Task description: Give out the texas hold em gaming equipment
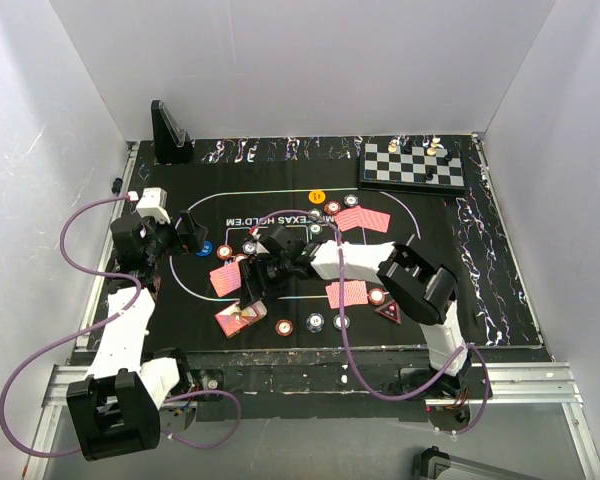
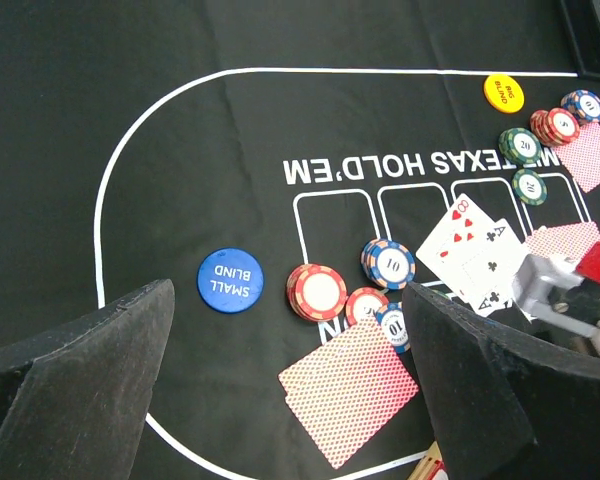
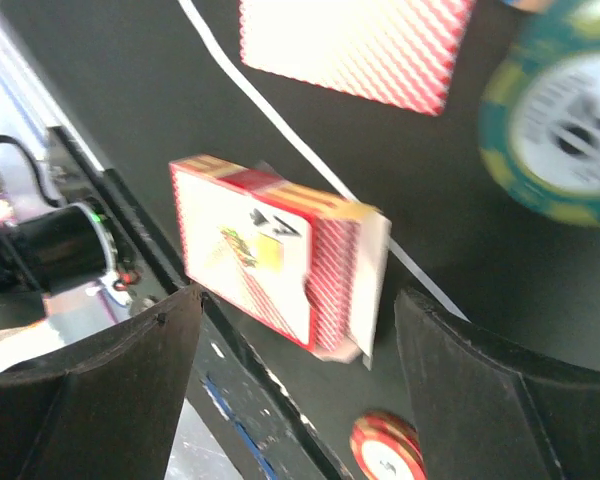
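**A:** From above, how do things lie?

**B:** The right hand (image 1: 263, 280) reaches across to the middle of the black mat (image 1: 460, 280). It hangs just far-right of the deck of red-backed cards (image 1: 238, 318), which lies askew at the mat's near edge, left of centre. The left hand (image 1: 185, 235) hangs at the far left, near the blue button (image 1: 204, 249).

**A:** And the left wrist view?

**B:** Its fingers (image 2: 80, 370) stand wide apart with nothing between them. Beyond them are the blue button, a red chip stack (image 2: 317, 291) and, further right, some face-up cards (image 2: 475, 250). It is well apart from the deck, so I'd leave it parked.

**A:** The right wrist?

**B:** That hand is spread wide too and grips nothing. The deck lies flat on the mat in the gap beyond the fingers (image 3: 90, 380), skewed to their line. A red chip (image 3: 388, 450) sits near its corner and a pair of red-backed cards (image 3: 355, 45) lies farther off.

**A:** So what's the advice?

**B:** I judge the deck to be the business in hand. Turn the wrist until the fingers face its long sides. Then come straight down and close gently so the cards don't fan out. Stay off that chip and the dealt pair.
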Action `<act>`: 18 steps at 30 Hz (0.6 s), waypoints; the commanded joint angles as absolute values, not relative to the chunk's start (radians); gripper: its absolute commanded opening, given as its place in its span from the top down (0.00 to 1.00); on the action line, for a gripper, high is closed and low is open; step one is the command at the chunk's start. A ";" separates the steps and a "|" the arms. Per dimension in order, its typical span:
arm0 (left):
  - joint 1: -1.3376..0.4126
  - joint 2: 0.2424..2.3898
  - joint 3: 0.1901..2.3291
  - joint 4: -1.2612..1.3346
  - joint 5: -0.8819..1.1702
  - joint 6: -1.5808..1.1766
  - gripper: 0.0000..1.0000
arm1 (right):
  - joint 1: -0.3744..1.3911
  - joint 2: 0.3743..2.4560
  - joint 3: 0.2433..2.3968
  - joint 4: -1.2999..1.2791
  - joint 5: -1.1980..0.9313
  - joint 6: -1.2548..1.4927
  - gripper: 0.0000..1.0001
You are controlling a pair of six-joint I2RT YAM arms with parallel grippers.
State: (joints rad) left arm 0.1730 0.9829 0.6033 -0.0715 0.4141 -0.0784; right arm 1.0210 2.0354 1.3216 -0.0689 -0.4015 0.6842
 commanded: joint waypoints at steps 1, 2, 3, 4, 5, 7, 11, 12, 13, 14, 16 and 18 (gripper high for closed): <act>0.176 0.937 0.584 -0.038 0.379 -0.101 0.02 | 0.971 1.901 1.345 -0.284 -0.270 0.592 0.14; 0.176 0.936 0.581 -0.029 0.368 -0.118 0.02 | 0.959 1.849 1.345 -0.305 -0.258 0.581 0.14; 0.176 0.934 0.580 -0.025 0.356 -0.124 0.02 | 0.941 1.786 1.342 -0.333 -0.233 0.568 0.14; 0.176 0.936 0.577 -0.018 0.335 -0.138 0.02 | 0.922 1.726 1.333 -0.359 -0.194 0.555 0.14; 0.176 0.940 0.578 -0.017 0.319 -0.153 0.02 | 0.898 1.651 1.318 -0.379 -0.152 0.549 0.14; 0.178 0.948 0.575 -0.006 0.311 -0.149 0.02 | 0.829 1.509 1.280 -0.419 -0.037 0.545 0.14; 0.176 0.951 0.526 0.106 0.278 -0.164 0.02 | 0.579 1.246 1.132 -0.410 0.038 0.581 0.12; 0.176 0.953 0.512 0.145 0.272 -0.166 0.02 | 0.518 1.165 1.062 -0.387 0.040 0.583 0.12; 0.176 0.956 0.497 0.175 0.267 -0.169 0.02 | 0.455 1.120 1.030 -0.353 0.063 0.587 0.12; 0.176 0.962 0.488 0.208 0.259 -0.167 0.02 | 0.404 1.070 0.970 -0.333 0.111 0.598 0.12; 0.178 0.992 0.460 0.277 0.235 -0.176 0.02 | 0.310 0.945 0.884 -0.281 0.268 0.562 0.11; 0.175 1.041 0.439 0.381 0.212 -0.166 0.02 | 0.258 0.869 0.795 -0.197 0.453 0.511 0.11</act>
State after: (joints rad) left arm 0.1730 0.9825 0.4763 0.1707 0.2764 -0.1650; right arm 0.3355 0.9573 0.9440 -0.2832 0.1307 0.5785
